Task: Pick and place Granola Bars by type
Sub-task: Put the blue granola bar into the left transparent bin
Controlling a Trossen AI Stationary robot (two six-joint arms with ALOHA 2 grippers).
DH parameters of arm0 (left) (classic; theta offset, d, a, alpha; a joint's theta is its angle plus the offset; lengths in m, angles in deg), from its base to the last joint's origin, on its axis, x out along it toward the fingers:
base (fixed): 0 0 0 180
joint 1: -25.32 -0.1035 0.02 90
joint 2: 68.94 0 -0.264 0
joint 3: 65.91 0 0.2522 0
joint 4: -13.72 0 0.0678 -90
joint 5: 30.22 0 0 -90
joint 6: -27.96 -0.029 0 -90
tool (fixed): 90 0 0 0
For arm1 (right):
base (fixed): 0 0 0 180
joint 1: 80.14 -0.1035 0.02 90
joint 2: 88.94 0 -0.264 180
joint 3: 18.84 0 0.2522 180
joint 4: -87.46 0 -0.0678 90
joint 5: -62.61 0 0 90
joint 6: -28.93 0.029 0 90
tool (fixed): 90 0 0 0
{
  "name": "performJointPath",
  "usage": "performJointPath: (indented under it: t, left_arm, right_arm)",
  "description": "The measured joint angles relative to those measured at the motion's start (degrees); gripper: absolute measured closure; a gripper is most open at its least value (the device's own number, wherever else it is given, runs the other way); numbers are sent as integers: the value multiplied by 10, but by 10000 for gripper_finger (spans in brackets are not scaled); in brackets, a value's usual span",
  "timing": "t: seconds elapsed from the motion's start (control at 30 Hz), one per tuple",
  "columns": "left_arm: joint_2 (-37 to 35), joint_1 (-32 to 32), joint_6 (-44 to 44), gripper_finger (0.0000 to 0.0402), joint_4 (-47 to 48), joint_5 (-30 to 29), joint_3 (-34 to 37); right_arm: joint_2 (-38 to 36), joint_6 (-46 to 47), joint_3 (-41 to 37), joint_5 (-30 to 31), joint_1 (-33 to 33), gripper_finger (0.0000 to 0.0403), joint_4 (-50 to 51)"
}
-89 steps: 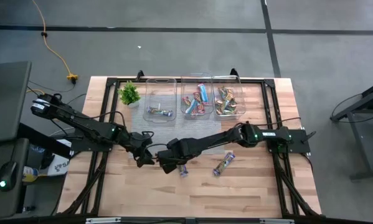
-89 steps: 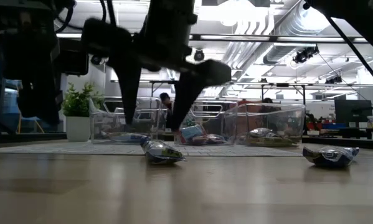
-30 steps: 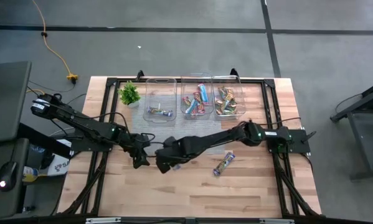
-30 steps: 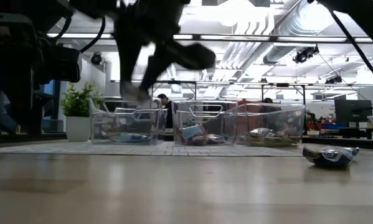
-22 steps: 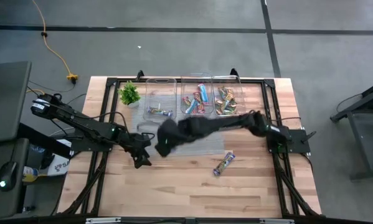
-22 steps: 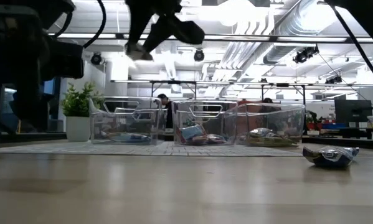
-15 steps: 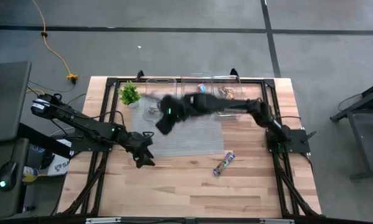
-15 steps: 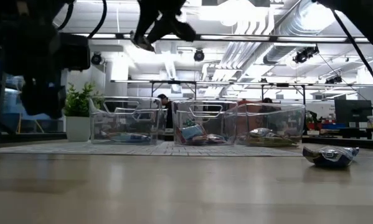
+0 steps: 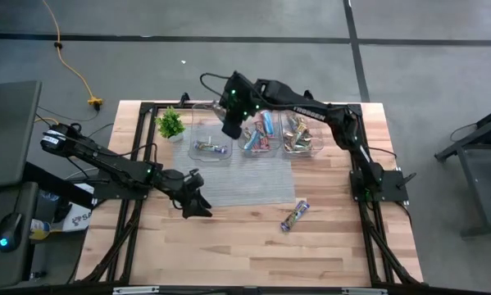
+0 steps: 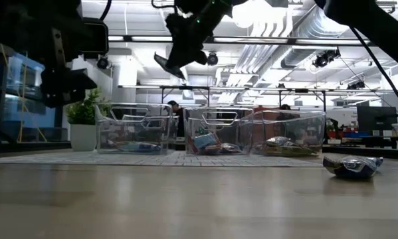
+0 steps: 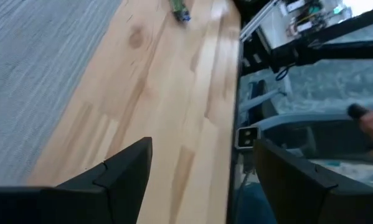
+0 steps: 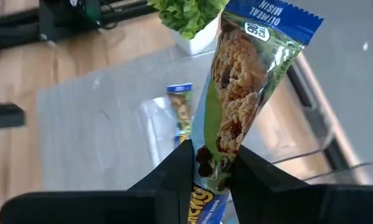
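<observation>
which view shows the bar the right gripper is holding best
The right wrist view: the blue oatmeal raisin bar fills the picture, pinched in the right gripper above the left tub. The high view shows only the gripper over that tub; in the low view the bar cannot be made out. The left wrist view misses it.

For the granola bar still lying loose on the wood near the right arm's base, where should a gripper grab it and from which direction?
Take the loose granola bar across its narrow middle, coming straight down from above. It lies flat and slim on the bare table, slanted, so turn the fingers to close over its long edges. Nothing sits beside it. The open left gripper is nearer than the right gripper.
</observation>
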Motion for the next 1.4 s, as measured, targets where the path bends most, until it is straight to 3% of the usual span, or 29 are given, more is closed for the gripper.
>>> performJointPath:
  t: [0.23, 0.5, 1.07, 1.27, 1.4]
  left_arm:
    - [0, 0, 25, 131, -43, 2, 0]
    - [0, 0, 51, 131, -80, 12, 0]
    - [0, 0, 49, 131, -136, 55, 0]
    - [0, 0, 49, 131, -135, 63, 0]
    - [0, 0, 47, 131, -132, 70, 0]
  right_arm:
    - [30, -134, 0, -18, 3, 325, 1]
    - [70, -217, 0, -14, -20, 325, 0]
    - [101, -227, 0, -7, -58, 325, -83]
    - [101, -227, 0, 46, -64, 324, -82]
    - [100, -209, 0, 48, -60, 310, -83]
